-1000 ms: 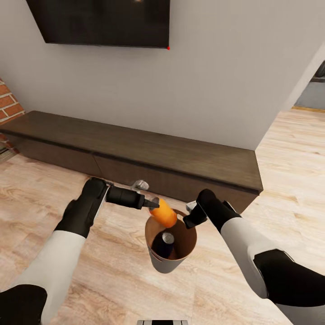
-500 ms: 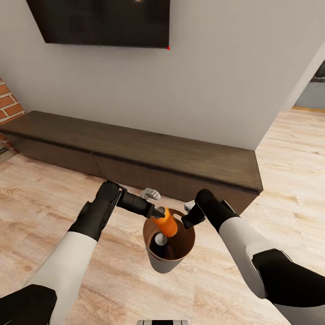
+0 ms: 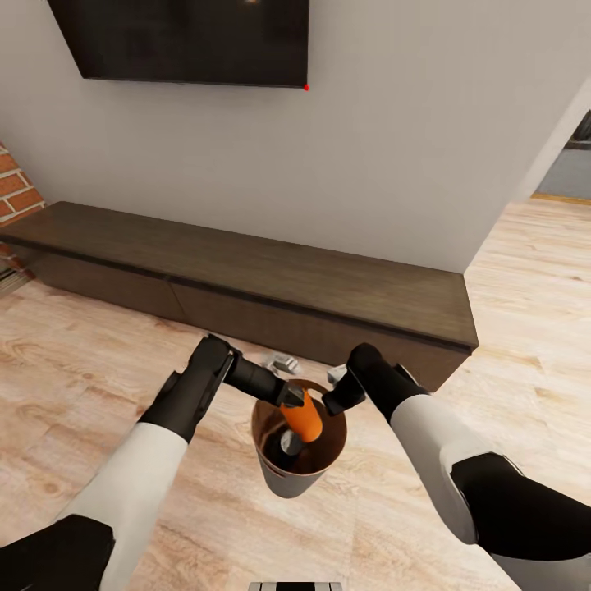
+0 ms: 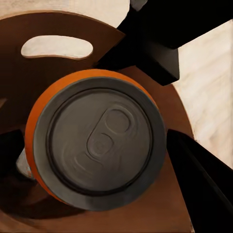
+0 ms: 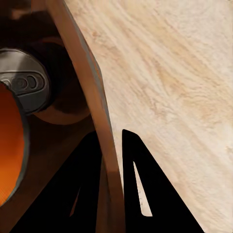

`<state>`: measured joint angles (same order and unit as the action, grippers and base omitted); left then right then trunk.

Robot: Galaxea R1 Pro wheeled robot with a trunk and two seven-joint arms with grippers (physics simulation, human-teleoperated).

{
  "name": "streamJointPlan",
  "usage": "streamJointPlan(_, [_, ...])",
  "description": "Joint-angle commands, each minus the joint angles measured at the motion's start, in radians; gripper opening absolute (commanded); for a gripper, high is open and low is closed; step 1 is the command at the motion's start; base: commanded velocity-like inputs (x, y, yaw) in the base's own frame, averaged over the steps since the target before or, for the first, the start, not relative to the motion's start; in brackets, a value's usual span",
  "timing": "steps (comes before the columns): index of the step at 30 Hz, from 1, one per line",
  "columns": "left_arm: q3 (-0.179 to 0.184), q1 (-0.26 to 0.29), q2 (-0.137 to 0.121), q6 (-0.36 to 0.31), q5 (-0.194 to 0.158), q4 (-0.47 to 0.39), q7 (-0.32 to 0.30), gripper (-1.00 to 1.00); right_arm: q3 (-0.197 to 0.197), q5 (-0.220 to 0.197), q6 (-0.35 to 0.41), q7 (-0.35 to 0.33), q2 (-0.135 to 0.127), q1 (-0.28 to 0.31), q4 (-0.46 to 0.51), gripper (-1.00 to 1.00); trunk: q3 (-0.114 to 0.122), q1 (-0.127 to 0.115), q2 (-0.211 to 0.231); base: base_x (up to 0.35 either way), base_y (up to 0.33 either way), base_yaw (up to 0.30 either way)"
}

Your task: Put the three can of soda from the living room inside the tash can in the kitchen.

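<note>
The tash can (image 3: 289, 483), a pale grey bucket with a brown inside, hangs just above the wood floor. My right gripper (image 3: 332, 402) is shut on its rim, one finger on each side of the wall (image 5: 86, 82). An orange can of soda (image 3: 304, 417) is tilted, its lower half inside the bucket, and my left gripper (image 3: 290, 397) is shut on it. Its silvery top (image 4: 99, 141) faces the left wrist camera between the black fingers (image 4: 206, 189). A dark can (image 3: 287, 443) lies deeper inside; its top (image 5: 22, 82) is seen in the right wrist view.
This is the living room. A long, low dark wood cabinet (image 3: 246, 279) runs along the wall behind the bucket, under a wall TV (image 3: 180, 37). Red brick (image 3: 16, 189) edges the left side. A doorway (image 3: 574, 156) opens at the right over wood floor (image 3: 525, 328).
My left gripper has carried the orange can right and down, from above the rim into the bucket. The bucket and my right gripper have shifted slightly left.
</note>
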<state>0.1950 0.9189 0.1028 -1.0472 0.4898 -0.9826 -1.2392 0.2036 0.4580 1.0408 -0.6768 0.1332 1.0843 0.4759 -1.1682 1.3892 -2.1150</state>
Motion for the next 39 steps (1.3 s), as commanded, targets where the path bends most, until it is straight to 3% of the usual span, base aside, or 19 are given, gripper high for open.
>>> streamJointPlan(1, [0.002,0.000,0.002,0.000,0.001,0.001,0.000,-1.00,-0.001,-0.018,0.006,-0.001,0.002,0.000,0.000,-1.00,0.000,0.000,0.000,0.000,0.000,0.000])
streamJointPlan(11, [0.027,-0.001,0.014,0.000,0.001,0.017,0.006,-1.00,-0.002,-0.018,0.006,0.012,0.006,0.000,-0.001,-1.00,0.000,0.000,0.000,0.000,0.000,0.000])
streamJointPlan(26, [0.063,-0.014,0.016,0.000,0.001,0.021,0.067,-1.00,-0.003,-0.018,0.006,0.013,0.008,0.003,-0.002,-1.00,0.000,0.000,0.000,0.000,0.000,0.000])
streamJointPlan(32, [0.068,-0.017,0.017,0.000,-0.002,0.104,0.079,-1.00,-0.003,-0.019,0.006,0.013,0.009,0.005,-0.002,-1.00,0.000,0.000,0.000,0.000,0.000,0.000])
streamJointPlan(39, [0.069,-0.019,0.018,0.000,-0.005,0.130,0.090,-1.00,-0.003,-0.019,0.006,0.014,0.018,0.005,-0.002,-1.00,0.000,0.000,0.000,0.000,0.000,0.000])
